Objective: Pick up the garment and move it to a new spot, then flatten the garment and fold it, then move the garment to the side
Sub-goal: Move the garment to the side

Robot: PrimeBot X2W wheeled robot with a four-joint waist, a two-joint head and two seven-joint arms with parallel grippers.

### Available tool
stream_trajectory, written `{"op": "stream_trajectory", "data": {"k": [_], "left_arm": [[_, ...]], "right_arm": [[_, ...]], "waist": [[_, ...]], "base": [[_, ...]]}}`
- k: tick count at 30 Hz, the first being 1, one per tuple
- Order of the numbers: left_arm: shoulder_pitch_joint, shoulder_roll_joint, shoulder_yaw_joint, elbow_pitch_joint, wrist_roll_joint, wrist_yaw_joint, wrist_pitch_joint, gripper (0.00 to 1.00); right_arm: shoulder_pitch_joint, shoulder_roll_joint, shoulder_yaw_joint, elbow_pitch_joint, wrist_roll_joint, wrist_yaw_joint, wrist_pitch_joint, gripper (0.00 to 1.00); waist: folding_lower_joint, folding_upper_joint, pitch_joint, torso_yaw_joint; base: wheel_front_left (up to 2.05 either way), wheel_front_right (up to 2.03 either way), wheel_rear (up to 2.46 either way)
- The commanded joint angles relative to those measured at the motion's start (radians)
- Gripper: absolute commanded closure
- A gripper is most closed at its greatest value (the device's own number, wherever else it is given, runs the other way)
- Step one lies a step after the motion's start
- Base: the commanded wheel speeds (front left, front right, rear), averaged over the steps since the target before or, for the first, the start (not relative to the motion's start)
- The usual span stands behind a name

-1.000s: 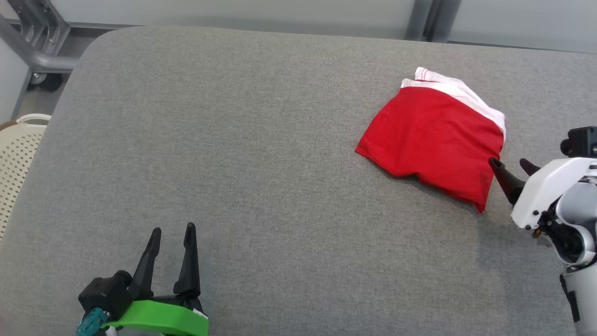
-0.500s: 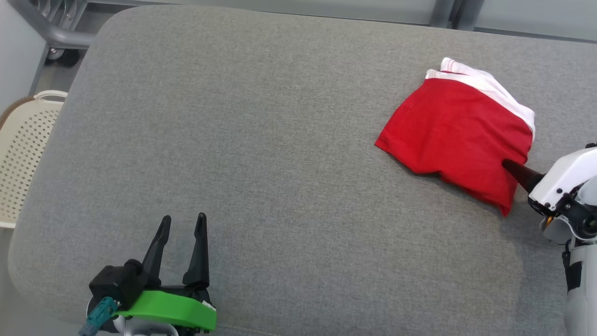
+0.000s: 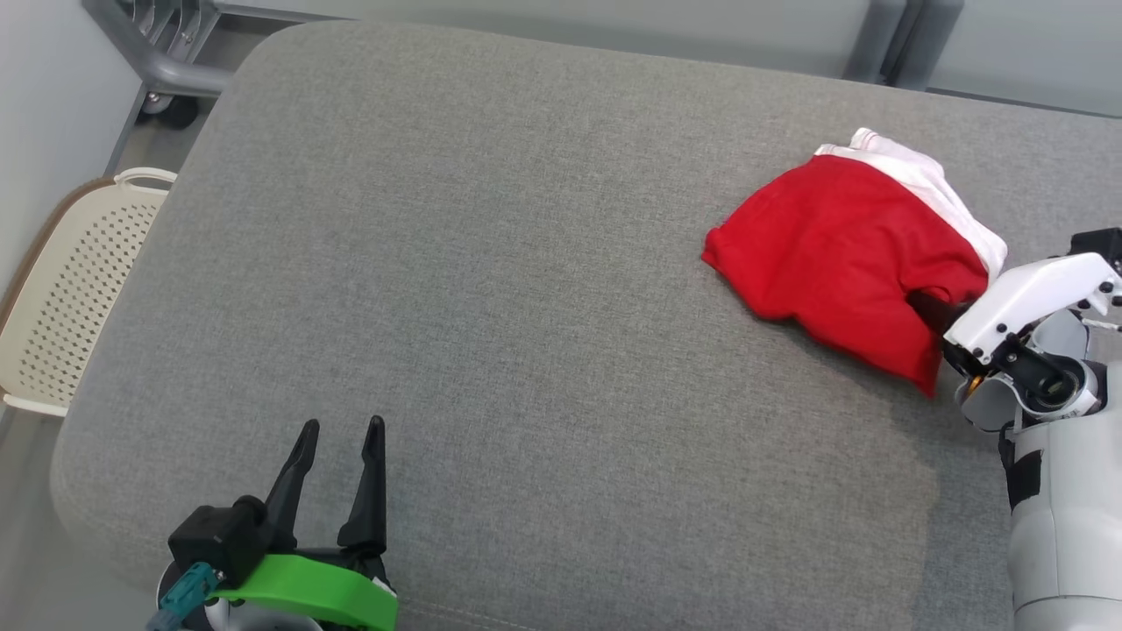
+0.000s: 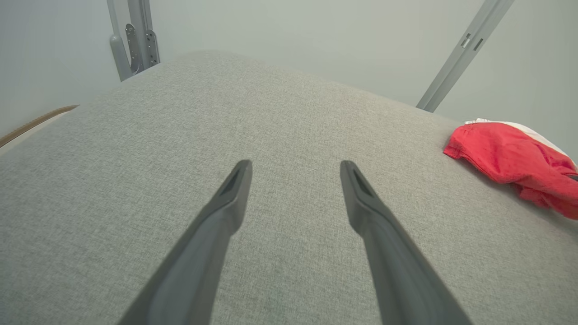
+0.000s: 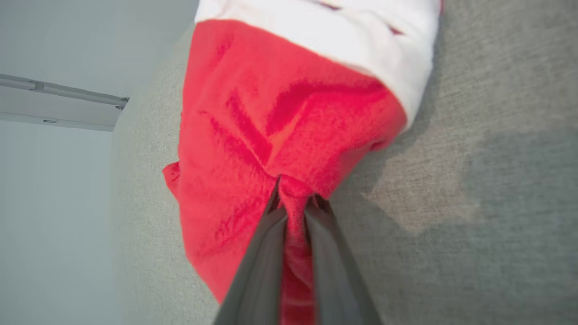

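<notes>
red cloth with a white band, the garment (image 3: pixel 833 254) lies bunched at the far right of the grey padded bench (image 3: pixel 491 263). the right gripper (image 5: pixel 293 198) pinches a fold at its near edge. a good lift likely means rising slowly so the pinch holds. that forearm reaches in low from the right. the left gripper (image 3: pixel 342 423) rests spread wide at front left.

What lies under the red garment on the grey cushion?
Grey cushion shows all around the garment, so it rests on that. The right pincer pinches a red fold. Anything beneath the cloth is covered.
</notes>
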Motion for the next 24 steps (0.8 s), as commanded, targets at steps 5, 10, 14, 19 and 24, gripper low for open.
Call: {"op": "stream_trajectory", "data": {"k": [5,10,14,19,24], "left_arm": [[0.023,0.026,0.007,0.014,0.007,-0.029,-0.007,0.0],[0.041,0.041,0.023,0.031,0.017,-0.048,-0.01,0.0],[0.049,0.043,0.045,0.041,0.019,-0.059,-0.01,0.0],[0.065,0.035,0.085,0.036,0.029,-0.069,-0.01,0.0],[0.063,0.017,0.109,0.028,0.042,-0.071,-0.01,0.0]], "right_arm": [[0.036,-0.021,0.036,-0.044,0.018,0.001,0.022,1.0],[0.108,-0.06,0.077,-0.13,0.043,0.001,0.088,1.0],[0.19,-0.133,0.111,-0.241,0.065,0.001,0.18,1.0],[0.271,-0.234,0.098,-0.4,0.092,0.0,0.299,1.0],[0.3,-0.296,0.055,-0.532,0.041,0.001,0.381,1.0]], "waist": [[0.0,0.0,-0.039,-0.044],[0.0,0.0,-0.062,-0.087],[0.0,0.0,-0.067,-0.118],[0.0,0.0,-0.068,-0.142],[0.0,0.0,-0.054,-0.152]], "base": [[0.0,0.0,0.0],[0.0,0.0,0.0],[0.0,0.0,0.0],[0.0,0.0,0.0],[0.0,0.0,0.0]]}}
